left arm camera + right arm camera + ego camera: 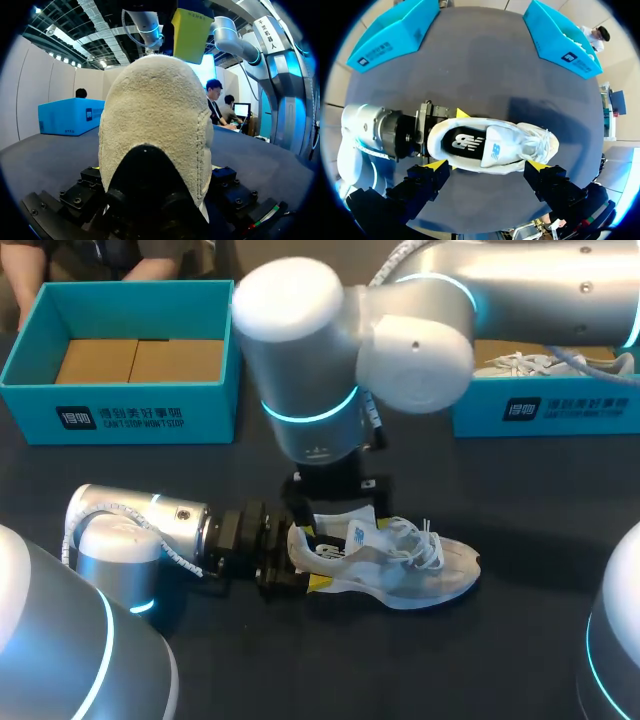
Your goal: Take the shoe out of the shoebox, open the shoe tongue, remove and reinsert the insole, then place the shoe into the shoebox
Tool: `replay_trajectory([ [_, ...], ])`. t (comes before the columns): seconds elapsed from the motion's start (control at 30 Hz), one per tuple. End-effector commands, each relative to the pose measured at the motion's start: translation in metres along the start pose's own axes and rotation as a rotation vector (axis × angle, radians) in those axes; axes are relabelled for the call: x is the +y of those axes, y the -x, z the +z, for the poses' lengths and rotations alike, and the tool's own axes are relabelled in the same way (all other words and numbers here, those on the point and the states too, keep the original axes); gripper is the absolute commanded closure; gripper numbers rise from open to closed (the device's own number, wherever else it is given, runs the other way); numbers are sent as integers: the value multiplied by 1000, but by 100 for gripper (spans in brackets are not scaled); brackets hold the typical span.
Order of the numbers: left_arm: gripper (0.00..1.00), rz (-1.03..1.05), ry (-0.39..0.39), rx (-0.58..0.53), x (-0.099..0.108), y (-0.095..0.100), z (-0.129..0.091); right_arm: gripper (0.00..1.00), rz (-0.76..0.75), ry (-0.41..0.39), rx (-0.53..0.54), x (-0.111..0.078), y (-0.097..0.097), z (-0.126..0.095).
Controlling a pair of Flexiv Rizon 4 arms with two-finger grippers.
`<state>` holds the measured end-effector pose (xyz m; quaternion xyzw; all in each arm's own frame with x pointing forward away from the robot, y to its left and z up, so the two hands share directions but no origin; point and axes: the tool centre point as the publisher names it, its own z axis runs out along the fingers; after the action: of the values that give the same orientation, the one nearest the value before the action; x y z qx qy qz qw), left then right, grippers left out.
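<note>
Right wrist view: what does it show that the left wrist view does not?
Only the right wrist view shows the inside of the pale grey mesh shoe from above: dark insole, white tongue, white laces. Only the left wrist view shows the cream textured back of its heel. Both show the shoe, a teal cardboard shoebox and the dark table.

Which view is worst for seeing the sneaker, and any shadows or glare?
Left wrist view: worst, the heel of the white mesh sneaker fills it. Head view: the silver right arm covers the dark table behind the sneaker. Right wrist view: clearest, whole sneaker from above, shadow on the table beyond it, no glare.
</note>
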<state>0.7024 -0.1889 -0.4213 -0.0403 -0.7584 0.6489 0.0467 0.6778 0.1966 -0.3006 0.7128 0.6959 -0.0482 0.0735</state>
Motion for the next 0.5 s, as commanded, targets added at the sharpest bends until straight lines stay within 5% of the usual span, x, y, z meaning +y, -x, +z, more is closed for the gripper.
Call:
replay_trajectory([
  [0.03, 100, 0, 3, 0, 3, 2, -1, 0, 455, 15, -390, -2, -9, 6],
  [0.5, 100, 0, 3, 0, 3, 2, -1, 0, 501, 84, -412, 4, 8, 26],
])
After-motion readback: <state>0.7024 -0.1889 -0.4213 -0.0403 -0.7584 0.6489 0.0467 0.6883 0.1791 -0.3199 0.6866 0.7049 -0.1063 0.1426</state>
